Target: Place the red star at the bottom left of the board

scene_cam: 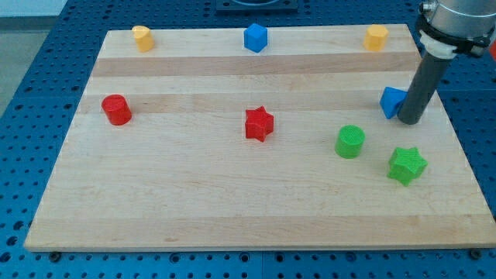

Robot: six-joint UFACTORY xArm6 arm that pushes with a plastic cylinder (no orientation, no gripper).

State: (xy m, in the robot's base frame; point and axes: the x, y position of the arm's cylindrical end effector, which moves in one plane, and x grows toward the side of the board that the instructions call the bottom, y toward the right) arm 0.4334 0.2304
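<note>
1. Near the left edge of the surface (194, 225), a red cylinder (116, 109) is seen; a yellow block (142, 37) sits by the top left corner.
2. At the top edge, mid-way along, a blue block (255, 37) is found.
3. The red star (259, 124) is placed around the centre, well apart from the bottom left corner. No long axis can be made out; one point is aimed toward the top edge.
4. A green cylinder (350, 142) and a green star (407, 165) are spotted toward the right, and another yellow block (376, 36) at the top right corner.
5. My tip (410, 122) is seen near the right edge, touching a second blue block (392, 101). No fingers are fitted, so their state cannot be told.
6. The approach is judged not yet made: the tip must be brought to the star's upper right side, then a push is called for toward the bottom left corner.
</note>
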